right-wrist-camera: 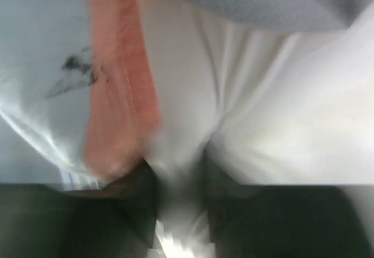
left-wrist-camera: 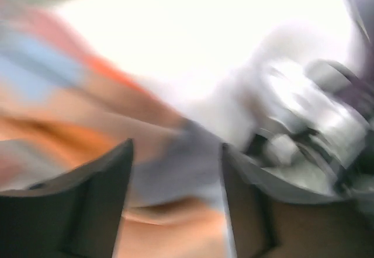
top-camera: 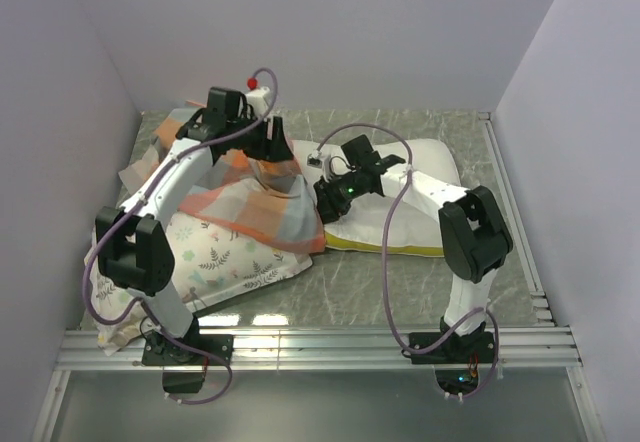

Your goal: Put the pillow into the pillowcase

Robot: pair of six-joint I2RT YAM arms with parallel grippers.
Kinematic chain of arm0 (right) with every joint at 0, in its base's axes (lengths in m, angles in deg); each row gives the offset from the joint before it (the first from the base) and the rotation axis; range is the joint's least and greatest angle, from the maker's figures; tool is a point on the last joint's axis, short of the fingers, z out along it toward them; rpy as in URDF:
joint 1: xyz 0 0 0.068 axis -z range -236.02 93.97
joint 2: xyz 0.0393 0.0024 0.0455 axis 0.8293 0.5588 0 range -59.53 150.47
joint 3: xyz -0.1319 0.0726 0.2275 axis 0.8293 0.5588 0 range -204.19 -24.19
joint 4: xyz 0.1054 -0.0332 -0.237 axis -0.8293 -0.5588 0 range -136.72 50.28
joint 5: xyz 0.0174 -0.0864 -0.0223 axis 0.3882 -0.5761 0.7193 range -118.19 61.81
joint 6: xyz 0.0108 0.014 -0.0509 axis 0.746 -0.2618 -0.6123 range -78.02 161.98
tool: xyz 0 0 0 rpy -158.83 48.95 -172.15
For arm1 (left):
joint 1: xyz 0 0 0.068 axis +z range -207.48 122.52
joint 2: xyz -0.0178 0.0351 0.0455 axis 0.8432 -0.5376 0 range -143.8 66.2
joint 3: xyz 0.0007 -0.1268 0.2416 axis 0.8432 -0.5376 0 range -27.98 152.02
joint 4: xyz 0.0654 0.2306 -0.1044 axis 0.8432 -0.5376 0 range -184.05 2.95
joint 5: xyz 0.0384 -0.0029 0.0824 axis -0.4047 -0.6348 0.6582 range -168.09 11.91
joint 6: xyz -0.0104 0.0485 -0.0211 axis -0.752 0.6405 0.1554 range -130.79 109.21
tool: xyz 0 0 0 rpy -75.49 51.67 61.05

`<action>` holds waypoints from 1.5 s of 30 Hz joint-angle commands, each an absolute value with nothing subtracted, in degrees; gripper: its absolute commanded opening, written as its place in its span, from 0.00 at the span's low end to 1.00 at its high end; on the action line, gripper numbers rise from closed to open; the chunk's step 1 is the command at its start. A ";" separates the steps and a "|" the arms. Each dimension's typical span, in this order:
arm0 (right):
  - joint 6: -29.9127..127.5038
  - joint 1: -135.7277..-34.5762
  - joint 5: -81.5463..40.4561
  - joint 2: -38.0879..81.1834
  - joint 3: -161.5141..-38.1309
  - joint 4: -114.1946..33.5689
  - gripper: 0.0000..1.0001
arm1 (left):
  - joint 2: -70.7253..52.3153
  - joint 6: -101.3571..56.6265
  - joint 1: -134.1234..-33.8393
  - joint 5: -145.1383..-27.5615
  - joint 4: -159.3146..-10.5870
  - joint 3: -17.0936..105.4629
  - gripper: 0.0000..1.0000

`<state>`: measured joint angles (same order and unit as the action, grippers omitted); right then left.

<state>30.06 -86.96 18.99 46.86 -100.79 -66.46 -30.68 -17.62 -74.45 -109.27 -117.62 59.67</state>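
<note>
The checked orange, peach and grey-blue pillowcase (top-camera: pixel 262 200) hangs raised at the left, over the printed pillow. My left gripper (top-camera: pixel 277 142) is open at its upper edge; in the left wrist view the gripper (left-wrist-camera: pixel 176 153) has blurred orange and grey cloth (left-wrist-camera: pixel 87 112) between its fingers. The cream-white pillow (top-camera: pixel 425 187) lies at the right, with its yellow band (top-camera: pixel 385 247) along the near edge. My right gripper (top-camera: pixel 326 200) is shut on the pillow's left end, next to the case. In the right wrist view the gripper (right-wrist-camera: pixel 178 176) pinches white pillow cloth (right-wrist-camera: pixel 280 124) beside an orange case edge (right-wrist-camera: pixel 117 94).
A white pillow printed with flowers and leaves (top-camera: pixel 235 260) lies at the front left under the pillowcase. Walls close in the left, back and right. A metal rail (top-camera: pixel 320 342) runs along the near table edge. The right arm's wrist (left-wrist-camera: pixel 315 112) shows close in the left wrist view.
</note>
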 commanded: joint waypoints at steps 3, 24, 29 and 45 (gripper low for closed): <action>27.66 -87.67 9.04 40.32 -102.05 -70.39 0.63 | -39.07 -18.97 -74.09 -91.11 -113.15 73.84 0.72; 29.50 -74.92 -12.71 58.47 -137.54 -77.69 0.79 | -61.68 -16.23 -76.82 -87.49 -109.74 92.69 0.70; 30.90 -74.75 -18.16 70.00 -149.15 -75.32 0.83 | -63.17 -17.46 -76.73 -87.23 -106.84 93.05 0.72; 28.71 -77.38 1.25 75.04 -144.61 -77.60 0.39 | -67.83 -22.39 -76.38 -88.99 -109.64 93.48 0.71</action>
